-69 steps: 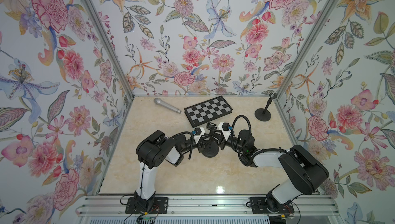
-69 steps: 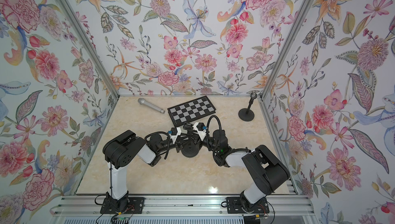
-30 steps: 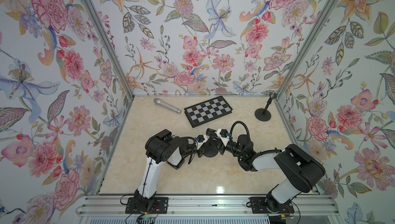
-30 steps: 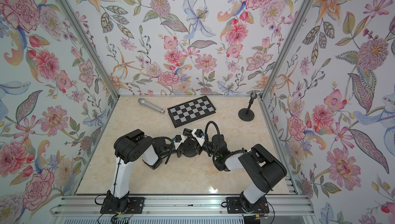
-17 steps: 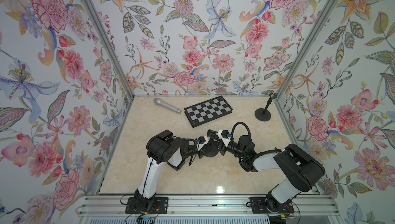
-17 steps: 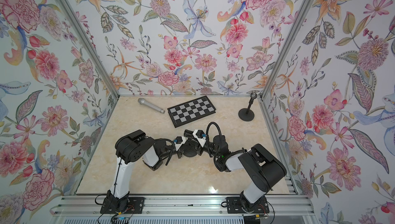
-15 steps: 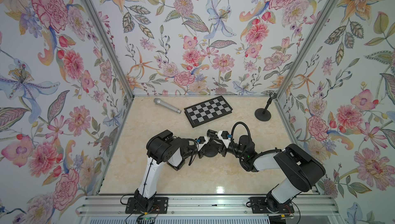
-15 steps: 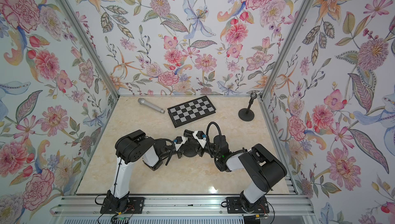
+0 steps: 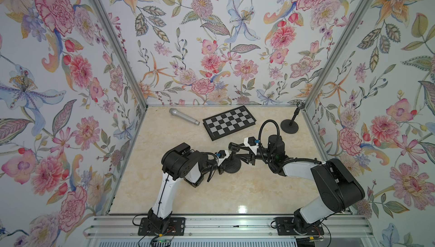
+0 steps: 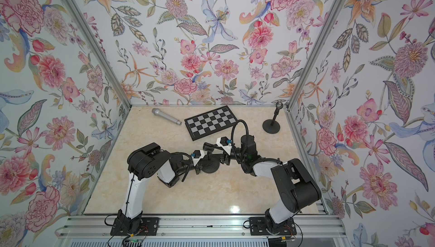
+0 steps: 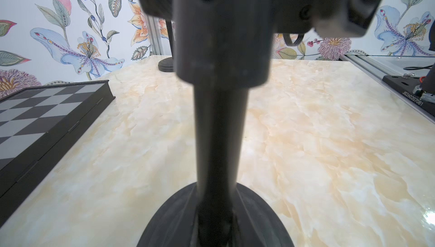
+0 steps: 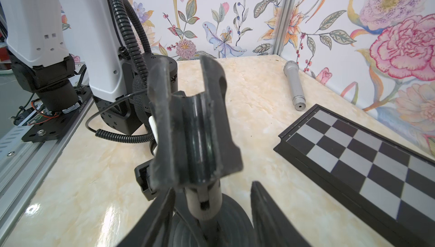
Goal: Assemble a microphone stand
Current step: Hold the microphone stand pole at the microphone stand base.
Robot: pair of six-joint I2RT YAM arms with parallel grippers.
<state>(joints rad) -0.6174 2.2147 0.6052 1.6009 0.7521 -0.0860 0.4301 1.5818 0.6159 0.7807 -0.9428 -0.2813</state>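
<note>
The microphone stand (image 9: 231, 163) stands upright in the middle of the table (image 9: 188, 191), close to both arms. The left gripper (image 9: 227, 162) is shut tight low on the pole (image 11: 219, 139), just above the round base (image 11: 263, 220), and it looks like it is holding the stand steady. The right gripper (image 12: 213, 187) is open. Its fingers (image 12: 266, 212) stand apart on each side of the pole's top and squeeze nothing. The black clip (image 12: 190, 128) sits on top of the pole with its open side up. I cannot tell if it is on tight. If it is loose, a finger that brushes it while backing away could turn it or knock it off, and one finger looks very near its bottom edge. The stand is tall with a small foot, so a sideways push from either arm, or the left gripper opening too soon, could tip it over. The silver microphone (image 9: 184, 116) lies flat by the back wall, well apart from the stand. The chessboard (image 9: 229, 122) lies flat just behind the stand, beside the microphone. An arm reaching low for the microphone could bump the board or drag its looped cable (image 9: 268, 128) over it. A second stand (image 9: 290, 125) waits in the far right corner, well apart, and I think it blocks nothing.
</note>
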